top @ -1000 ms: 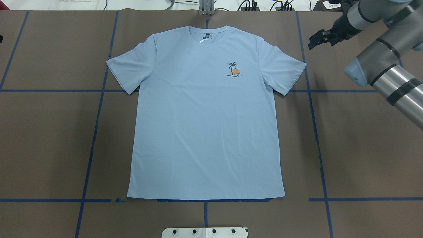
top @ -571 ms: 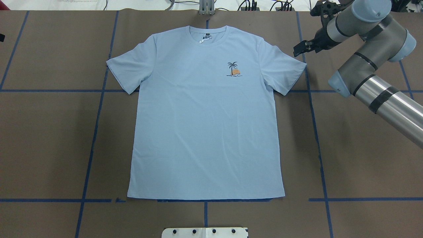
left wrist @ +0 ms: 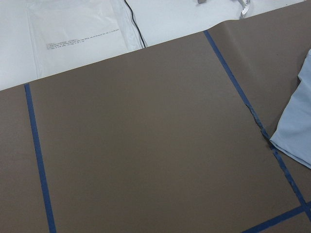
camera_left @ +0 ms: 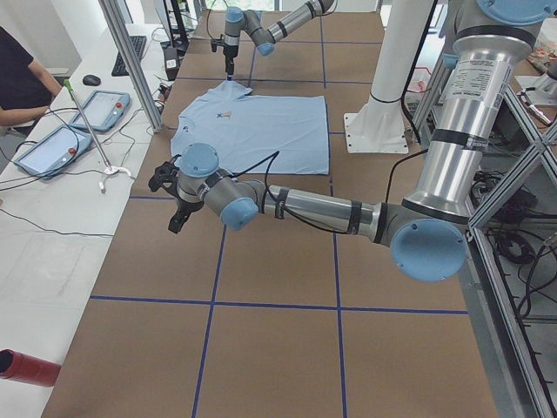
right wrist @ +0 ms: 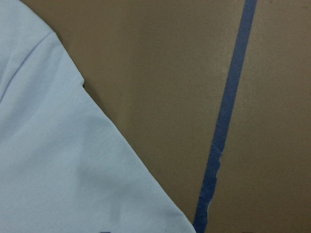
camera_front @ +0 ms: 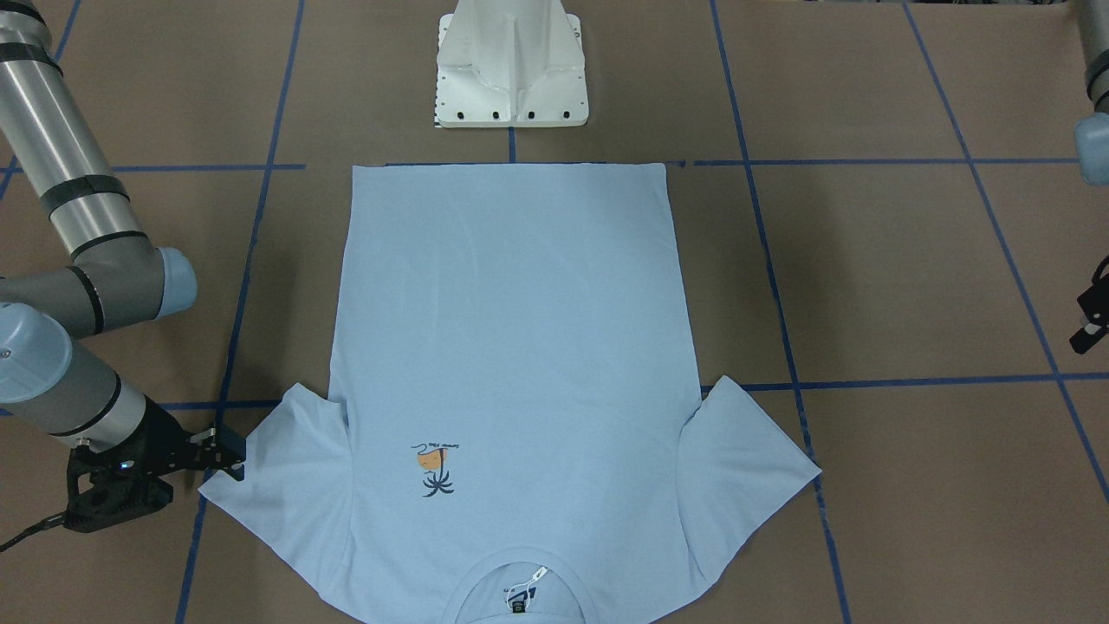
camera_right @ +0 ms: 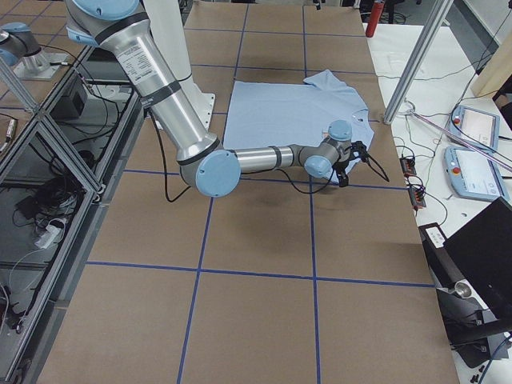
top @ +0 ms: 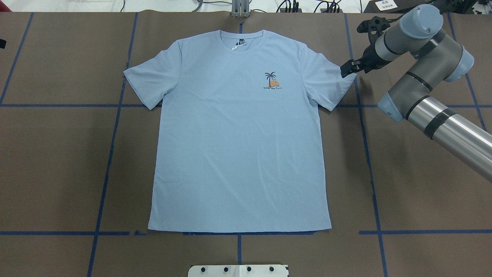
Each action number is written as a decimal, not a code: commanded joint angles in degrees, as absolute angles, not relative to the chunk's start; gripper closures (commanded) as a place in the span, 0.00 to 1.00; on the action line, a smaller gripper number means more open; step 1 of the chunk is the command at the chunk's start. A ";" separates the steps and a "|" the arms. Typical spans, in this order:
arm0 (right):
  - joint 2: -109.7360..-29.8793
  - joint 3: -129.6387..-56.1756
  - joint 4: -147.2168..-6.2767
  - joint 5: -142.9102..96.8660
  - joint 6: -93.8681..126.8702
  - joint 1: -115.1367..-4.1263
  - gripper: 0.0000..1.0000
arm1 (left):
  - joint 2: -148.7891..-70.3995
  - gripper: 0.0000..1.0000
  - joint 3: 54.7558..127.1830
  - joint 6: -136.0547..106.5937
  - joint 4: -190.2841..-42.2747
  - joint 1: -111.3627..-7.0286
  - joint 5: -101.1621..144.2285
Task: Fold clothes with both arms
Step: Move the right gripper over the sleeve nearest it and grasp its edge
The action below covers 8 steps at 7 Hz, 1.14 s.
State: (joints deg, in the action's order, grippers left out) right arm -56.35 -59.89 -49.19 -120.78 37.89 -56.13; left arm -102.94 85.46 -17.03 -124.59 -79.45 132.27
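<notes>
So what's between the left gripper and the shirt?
Nothing but bare brown table crossed by blue tape, clearest in the front-facing view; the left gripper hangs well clear of the shirt.

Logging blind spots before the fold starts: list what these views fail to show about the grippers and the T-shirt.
- Left gripper: cut off by the front-facing view's right edge; open or shut is unreadable.
- Right gripper: too small overhead to tell its opening, or whether it touches the T-shirt at the sleeve.
- Collar tag: print too small in every view.
</notes>
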 commanded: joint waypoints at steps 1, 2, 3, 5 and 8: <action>-56.42 -59.50 -49.75 -120.76 37.88 -55.29 0.23 | -102.66 0.00 85.69 -17.05 -124.63 -79.45 132.36; -56.43 -59.33 -49.75 -120.76 37.88 -55.20 0.31 | -102.66 0.00 85.69 -16.88 -124.63 -79.45 132.28; -56.34 -59.33 -50.53 -120.76 37.71 -55.20 0.40 | -102.57 0.00 85.43 -16.79 -124.63 -79.45 132.36; -55.99 -59.33 -50.54 -120.76 37.53 -55.28 0.74 | -102.57 0.00 85.52 -16.87 -124.63 -79.45 132.36; -55.46 -59.76 -50.45 -120.85 37.53 -55.28 1.00 | -102.57 0.01 85.61 -16.96 -124.63 -79.54 132.45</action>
